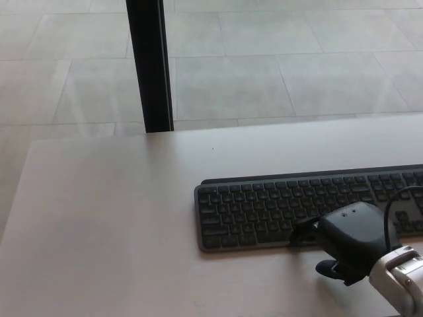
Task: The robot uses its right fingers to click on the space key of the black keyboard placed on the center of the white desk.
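A black keyboard (277,205) lies flat on the white desk (119,218), its right end cut off by the picture's edge. My right hand (347,241) comes in from the lower right and hangs over the keyboard's near edge. One finger (303,232) reaches left onto the bottom key row, about where the space key lies. The hand covers that stretch of the row, so contact with the key cannot be told. The other fingers curl beneath, over the desk. My left hand does not show.
A black vertical post (150,66) stands behind the desk's far edge, with grey tiled floor (264,72) beyond it. A thin black cable (403,198) arcs over the keyboard's right part near my wrist.
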You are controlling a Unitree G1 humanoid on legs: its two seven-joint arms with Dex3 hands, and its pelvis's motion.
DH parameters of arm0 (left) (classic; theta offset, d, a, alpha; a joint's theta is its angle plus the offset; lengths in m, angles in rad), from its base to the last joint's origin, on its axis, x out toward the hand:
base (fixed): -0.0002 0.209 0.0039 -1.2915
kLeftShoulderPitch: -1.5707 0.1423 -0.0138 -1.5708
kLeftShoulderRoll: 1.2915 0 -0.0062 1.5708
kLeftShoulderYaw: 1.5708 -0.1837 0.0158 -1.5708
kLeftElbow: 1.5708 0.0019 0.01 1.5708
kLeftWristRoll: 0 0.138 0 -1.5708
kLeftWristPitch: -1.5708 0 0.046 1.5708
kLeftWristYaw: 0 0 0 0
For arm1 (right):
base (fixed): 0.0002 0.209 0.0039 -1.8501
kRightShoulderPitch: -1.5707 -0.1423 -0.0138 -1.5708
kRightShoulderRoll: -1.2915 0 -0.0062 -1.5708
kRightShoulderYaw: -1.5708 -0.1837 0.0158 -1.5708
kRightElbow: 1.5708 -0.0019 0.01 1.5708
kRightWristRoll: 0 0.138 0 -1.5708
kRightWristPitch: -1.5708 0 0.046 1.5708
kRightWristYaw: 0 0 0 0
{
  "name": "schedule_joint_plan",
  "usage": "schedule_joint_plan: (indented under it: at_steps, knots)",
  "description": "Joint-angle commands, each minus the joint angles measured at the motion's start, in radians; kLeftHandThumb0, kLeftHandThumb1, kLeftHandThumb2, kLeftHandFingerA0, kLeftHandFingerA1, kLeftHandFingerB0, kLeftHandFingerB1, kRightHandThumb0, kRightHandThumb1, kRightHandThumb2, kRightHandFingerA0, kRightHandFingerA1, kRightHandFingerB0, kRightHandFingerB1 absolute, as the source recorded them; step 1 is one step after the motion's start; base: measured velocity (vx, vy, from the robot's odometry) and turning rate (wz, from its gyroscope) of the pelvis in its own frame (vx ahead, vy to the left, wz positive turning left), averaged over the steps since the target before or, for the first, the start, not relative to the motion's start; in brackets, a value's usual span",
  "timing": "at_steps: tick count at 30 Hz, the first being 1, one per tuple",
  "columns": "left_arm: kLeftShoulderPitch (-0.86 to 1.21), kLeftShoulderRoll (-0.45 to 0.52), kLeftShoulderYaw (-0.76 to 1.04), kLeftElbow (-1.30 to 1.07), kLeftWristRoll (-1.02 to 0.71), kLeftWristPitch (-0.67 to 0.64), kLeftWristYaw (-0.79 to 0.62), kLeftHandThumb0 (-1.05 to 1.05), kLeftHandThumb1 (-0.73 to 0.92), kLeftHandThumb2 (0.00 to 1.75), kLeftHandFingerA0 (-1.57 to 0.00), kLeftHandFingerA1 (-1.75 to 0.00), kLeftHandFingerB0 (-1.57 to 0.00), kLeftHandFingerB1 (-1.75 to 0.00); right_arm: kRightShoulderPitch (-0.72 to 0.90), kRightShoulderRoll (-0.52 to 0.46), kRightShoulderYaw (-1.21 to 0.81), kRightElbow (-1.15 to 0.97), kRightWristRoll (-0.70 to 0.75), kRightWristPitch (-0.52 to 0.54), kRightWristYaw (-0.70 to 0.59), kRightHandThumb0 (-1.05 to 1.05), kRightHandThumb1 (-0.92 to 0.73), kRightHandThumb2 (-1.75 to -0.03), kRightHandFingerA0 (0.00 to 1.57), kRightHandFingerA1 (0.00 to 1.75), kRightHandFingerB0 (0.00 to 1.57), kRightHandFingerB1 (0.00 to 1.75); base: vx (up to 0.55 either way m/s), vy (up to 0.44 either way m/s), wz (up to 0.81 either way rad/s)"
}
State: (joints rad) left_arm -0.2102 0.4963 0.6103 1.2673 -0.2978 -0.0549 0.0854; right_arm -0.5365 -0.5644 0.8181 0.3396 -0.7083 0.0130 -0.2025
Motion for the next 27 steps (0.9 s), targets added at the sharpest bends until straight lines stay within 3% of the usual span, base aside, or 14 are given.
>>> schedule_joint_plan:
  at_steps: [1, 19, 27]
  knots:
    - [-0.005, 0.028, -0.001, -0.003, -0.009, 0.014, 0.012, -0.46, 0.70, 0.61, -0.72, -0.68, -0.54, -0.55, -0.019, -0.018, -0.012, 0.045, -0.140, -0.071, -0.063, -0.29, -0.54, -0.62, 0.82, 1.56, 0.67, 0.51, 0.00, 0.000, 0.00]
    - [-0.008, 0.027, -0.004, 0.003, -0.006, 0.013, 0.024, -0.46, 0.69, 0.61, -0.73, -0.68, -0.57, -0.55, 0.005, 0.025, -0.112, 0.054, -0.187, -0.131, -0.010, -0.30, -0.57, -0.62, 0.80, 1.56, 0.64, 0.47, 0.00, 0.000, 0.00]
    - [-0.005, 0.023, 0.003, 0.000, -0.018, 0.006, 0.008, -0.45, 0.68, 0.60, -0.73, -0.74, -0.56, -0.57, 0.032, 0.029, -0.106, 0.076, -0.225, -0.199, -0.078, -0.29, -0.56, -0.63, 0.85, 1.55, 0.69, 0.50, 0.00, 0.000, 0.00]
